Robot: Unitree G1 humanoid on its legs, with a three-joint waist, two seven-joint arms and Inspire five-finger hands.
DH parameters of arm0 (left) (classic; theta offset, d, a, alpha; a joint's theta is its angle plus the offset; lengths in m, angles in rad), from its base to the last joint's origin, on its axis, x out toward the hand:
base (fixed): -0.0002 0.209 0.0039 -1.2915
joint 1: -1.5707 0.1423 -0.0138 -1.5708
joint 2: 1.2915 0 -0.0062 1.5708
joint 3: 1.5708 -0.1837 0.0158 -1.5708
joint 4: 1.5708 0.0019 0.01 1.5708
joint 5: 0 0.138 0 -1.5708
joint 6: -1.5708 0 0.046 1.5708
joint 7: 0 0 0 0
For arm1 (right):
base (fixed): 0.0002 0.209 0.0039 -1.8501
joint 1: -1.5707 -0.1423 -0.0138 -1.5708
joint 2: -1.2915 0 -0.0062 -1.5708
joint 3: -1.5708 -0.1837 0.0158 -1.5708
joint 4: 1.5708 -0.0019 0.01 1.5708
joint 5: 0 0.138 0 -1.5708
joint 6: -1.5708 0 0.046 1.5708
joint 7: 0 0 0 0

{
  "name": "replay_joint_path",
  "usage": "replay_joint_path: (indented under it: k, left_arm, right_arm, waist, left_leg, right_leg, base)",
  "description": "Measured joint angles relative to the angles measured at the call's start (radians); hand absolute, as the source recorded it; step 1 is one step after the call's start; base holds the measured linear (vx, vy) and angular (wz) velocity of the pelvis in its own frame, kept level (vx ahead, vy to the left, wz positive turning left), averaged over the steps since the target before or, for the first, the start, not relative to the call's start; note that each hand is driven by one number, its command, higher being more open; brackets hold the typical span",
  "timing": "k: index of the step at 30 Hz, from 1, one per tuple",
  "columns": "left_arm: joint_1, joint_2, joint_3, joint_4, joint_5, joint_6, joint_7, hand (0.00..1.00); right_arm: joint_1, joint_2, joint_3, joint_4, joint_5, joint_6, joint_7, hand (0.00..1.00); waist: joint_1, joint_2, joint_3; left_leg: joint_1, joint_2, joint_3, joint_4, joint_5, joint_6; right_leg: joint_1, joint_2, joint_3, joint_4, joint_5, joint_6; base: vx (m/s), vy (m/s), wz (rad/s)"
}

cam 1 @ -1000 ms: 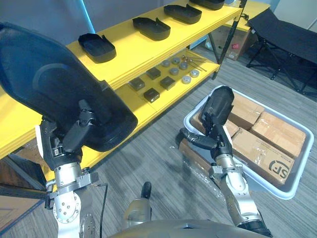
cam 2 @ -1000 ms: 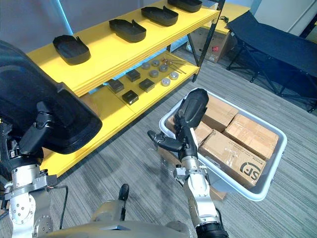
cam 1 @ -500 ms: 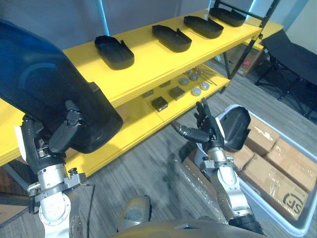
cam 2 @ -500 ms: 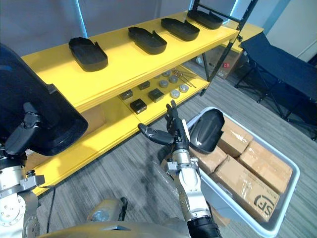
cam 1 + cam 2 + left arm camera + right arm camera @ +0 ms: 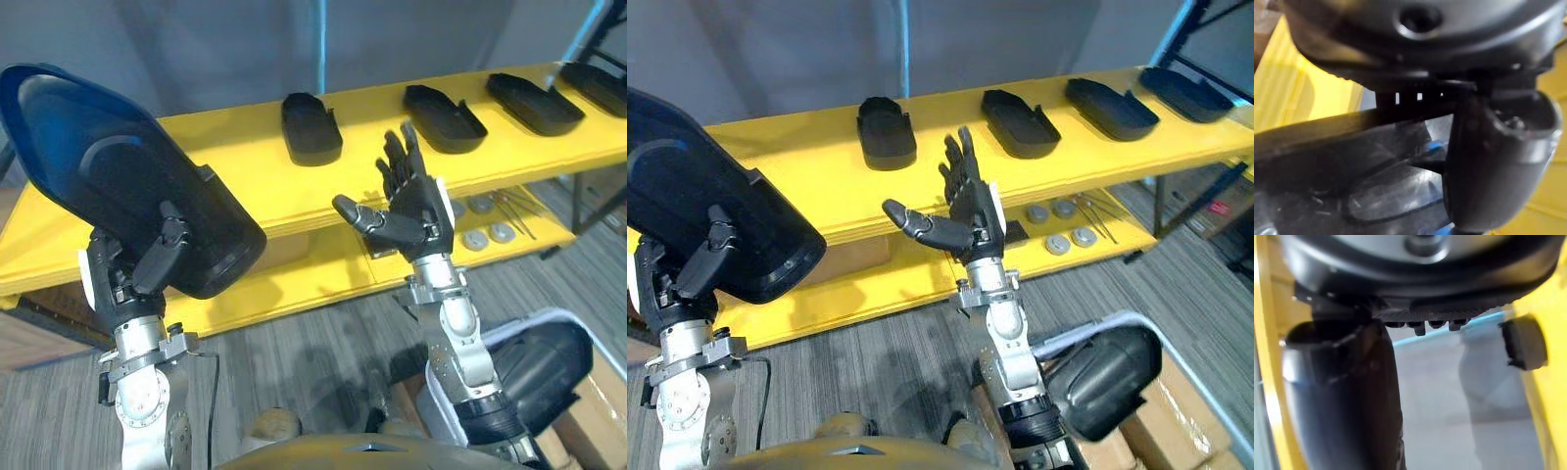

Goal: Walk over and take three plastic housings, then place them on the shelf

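My left hand (image 5: 137, 282) is shut on a large black plastic housing (image 5: 122, 191), held up at the left in front of the yellow shelf (image 5: 225, 162). In the left wrist view the thumb (image 5: 1493, 161) lies against the housing's dark surface (image 5: 1376, 196). My right hand (image 5: 411, 204) is raised before the shelf's edge, open, holding nothing. A second black housing (image 5: 1109, 377) rests at the lower right on the white bin (image 5: 1080, 335). Several more black housings lie in a row on the top board, the nearest (image 5: 312, 127) just behind my right hand.
The lower shelf board holds round metal discs (image 5: 490, 232) and small dark blocks. Cardboard boxes (image 5: 1176, 443) fill the bin at the lower right. A bare stretch of the top board (image 5: 88, 211) shows left of the row of housings. Grey carpet lies below.
My right hand let go of its housing, which now lies on the bin, and rose open toward the shelf. The camera has turned to face the shelf. The left hand keeps its housing.
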Motion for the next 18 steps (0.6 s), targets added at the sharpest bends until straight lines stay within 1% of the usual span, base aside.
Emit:
replay_joint_path:
  k: [1,2,3,4,5,6,7,8,9,10,11,12,13,14,15,16,17,18]
  left_arm:
    - [0.0,-0.007,0.0,0.001,-0.003,0.0,-0.008,0.0]
    - [0.0,-0.01,0.0,0.002,-0.005,0.0,-0.015,0.0]
    - [0.0,-0.01,0.0,0.006,-0.006,0.0,-0.027,0.0]
    - [-0.001,-0.01,0.0,0.007,-0.007,0.0,-0.037,0.0]
    - [-0.001,-0.01,0.0,0.007,-0.007,0.0,-0.042,0.0]
    - [-0.003,-0.01,0.0,0.008,-0.007,0.0,-0.052,0.0]
    - [-0.01,-0.01,0.0,0.014,-0.006,0.0,-0.063,0.0]
    - [-0.016,-0.008,0.0,0.02,-0.006,-0.001,-0.068,0.0]
    - [-0.024,-0.008,-0.003,0.029,-0.005,-0.002,-0.08,0.0]
    - [-0.029,-0.007,-0.005,0.041,-0.004,-0.004,-0.081,0.0]
    - [-0.035,-0.006,-0.005,0.053,-0.003,-0.004,-0.082,0.0]
    - [-0.049,-0.001,-0.003,0.067,-0.003,-0.004,-0.082,0.0]
    - [-0.061,0.003,0.002,0.072,-0.003,-0.004,-0.082,0.0]
    - [-0.083,0.015,0.003,0.079,-0.004,-0.004,-0.083,0.0]
    - [-0.096,0.031,0.003,0.081,-0.003,-0.003,-0.091,0.0]
    - [-0.1,0.038,0.003,0.081,-0.003,-0.003,-0.099,0.0]
    - [-0.102,0.05,0.005,0.08,0.004,-0.003,-0.111,0.0]
    - [-0.102,0.059,0.01,0.079,0.008,-0.003,-0.126,0.0]
  right_arm:
    - [-0.009,-0.009,-0.021,0.0,0.0,-0.01,0.012,1.0]
    - [-0.008,-0.01,-0.033,0.001,0.0,-0.012,0.014,1.0]
    - [0.0,-0.01,-0.064,0.002,0.0,-0.017,0.013,1.0]
    - [0.003,-0.008,-0.099,0.002,0.0,-0.022,0.012,1.0]
    - [0.003,-0.005,-0.116,0.002,0.0,-0.024,0.011,1.0]
    - [0.003,-0.001,-0.148,0.002,0.0,-0.025,0.01,1.0]
    - [0.004,0.007,-0.173,0.002,0.0,-0.025,0.005,1.0]
    - [0.004,0.013,-0.18,0.002,0.0,-0.025,-0.001,1.0]
    - [0.004,0.017,-0.196,0.003,0.0,-0.025,-0.013,1.0]
    - [0.007,0.021,-0.2,0.005,-0.001,-0.026,-0.018,1.0]
    - [0.015,0.031,-0.2,0.007,-0.002,-0.027,-0.025,1.0]
    - [0.026,0.05,-0.189,0.008,-0.004,-0.029,-0.035,1.0]
    - [0.032,0.056,-0.185,0.009,-0.013,-0.033,-0.036,1.0]
    - [0.04,0.064,-0.18,0.013,-0.017,-0.04,-0.038,1.0]
    - [0.049,0.073,-0.177,0.016,-0.017,-0.04,-0.046,1.0]
    - [0.057,0.08,-0.177,0.016,-0.017,-0.041,-0.05,1.0]
    - [0.076,0.094,-0.173,0.016,-0.015,-0.047,-0.055,1.0]
    - [0.096,0.112,-0.173,0.016,-0.015,-0.052,-0.056,1.0]
  waist:
    - [0.002,0.001,0.001]
    - [0.002,0.001,0.001]
    - [0.0,0.002,0.001]
    - [-0.004,0.001,0.001]
    - [-0.006,0.001,0.001]
    - [-0.015,0.001,0.002]
    - [-0.031,-0.005,0.018]
    - [-0.035,0.0,0.021]
    - [-0.043,0.009,0.023]
    - [-0.056,0.028,0.022]
    - [-0.053,0.022,0.024]
    - [-0.054,0.01,0.023]
    - [-0.055,0.003,0.022]
    - [-0.056,-0.009,0.023]
    - [-0.057,-0.016,0.021]
    - [-0.057,-0.018,0.02]
    - [-0.057,-0.018,0.02]
    - [-0.057,-0.019,0.019]
  left_leg:
    - [-0.004,0.022,0.052,0.014,0.001,0.001]
    - [-0.006,0.031,0.078,0.019,0.001,0.002]
    - [0.001,0.045,0.124,0.013,0.005,0.0]
    - [0.003,0.047,0.146,0.006,0.009,-0.002]
    - [0.004,0.044,0.154,-0.002,0.016,-0.008]
    - [-0.002,0.034,0.174,-0.001,0.027,-0.004]
    - [-0.012,0.024,0.193,0.033,0.018,0.008]
    - [-0.018,0.032,0.215,0.049,0.008,0.022]
    - [-0.027,0.068,0.243,0.039,0.014,0.024]
    - [-0.023,0.094,0.281,0.014,0.055,-0.027]
    - [-0.009,0.072,0.292,0.002,0.054,-0.016]
    - [0.004,0.036,0.319,-0.024,0.051,-0.002]
    - [0.004,0.018,0.327,-0.028,0.051,0.007]
    - [0.004,-0.012,0.348,-0.035,0.054,0.025]
    - [0.005,-0.034,0.37,-0.038,0.059,0.048]
    - [0.008,-0.043,0.38,-0.039,0.056,0.055]
    - [0.02,-0.055,0.402,-0.047,0.051,0.064]
    - [0.038,-0.061,0.427,-0.068,0.05,0.072]
  right_leg:
    - [0.025,0.005,-0.028,-0.014,-0.003,-0.006]
    - [0.038,0.006,-0.043,-0.02,-0.005,-0.008]
    - [0.064,0.005,-0.064,-0.034,-0.005,-0.008]
    - [0.082,-0.002,-0.082,-0.049,-0.004,-0.006]
    - [0.088,-0.008,-0.091,-0.056,-0.001,-0.002]
    - [0.107,-0.026,-0.11,-0.079,0.009,0.011]
    - [0.144,-0.05,-0.129,-0.11,0.017,0.023]
    - [0.157,-0.061,-0.138,-0.114,0.018,0.025]
    - [0.163,-0.076,-0.141,-0.112,0.016,0.037]
    - [0.165,-0.094,-0.132,-0.106,0.017,0.065]
    - [0.167,-0.113,-0.122,-0.108,0.018,0.075]
    - [0.165,-0.143,-0.09,-0.12,0.031,0.092]
    - [0.161,-0.159,-0.077,-0.128,0.042,0.104]
    - [0.15,-0.188,-0.06,-0.139,0.062,0.122]
    - [0.149,-0.204,-0.047,-0.155,0.081,0.131]
    - [0.148,-0.212,-0.043,-0.162,0.088,0.131]
    - [0.144,-0.225,-0.037,-0.162,0.104,0.124]
    - [0.13,-0.234,-0.038,-0.158,0.113,0.109]
  base:
    - [0.1,-0.18,0.69]
    - [0.09,-0.122,0.61]
    - [0.06,-0.043,0.59]
    - [0.04,-0.005,0.56]
    - [0.0,0.049,0.56]
    - [-0.01,0.123,0.59]
    - [-0.02,0.185,0.59]
    - [-0.05,0.25,0.4]
    - [-0.07,0.299,0.15]
    - [-0.05,0.306,-0.02]
    - [-0.01,0.358,-0.22]
    - [0.03,0.294,-0.24]
    - [0.04,0.332,-0.25]
    - [0.05,0.294,-0.2]
    - [0.05,0.261,-0.26]
    - [0.06,0.215,-0.34]
    - [0.07,0.204,-0.45]
    - [0.06,0.166,-0.52]
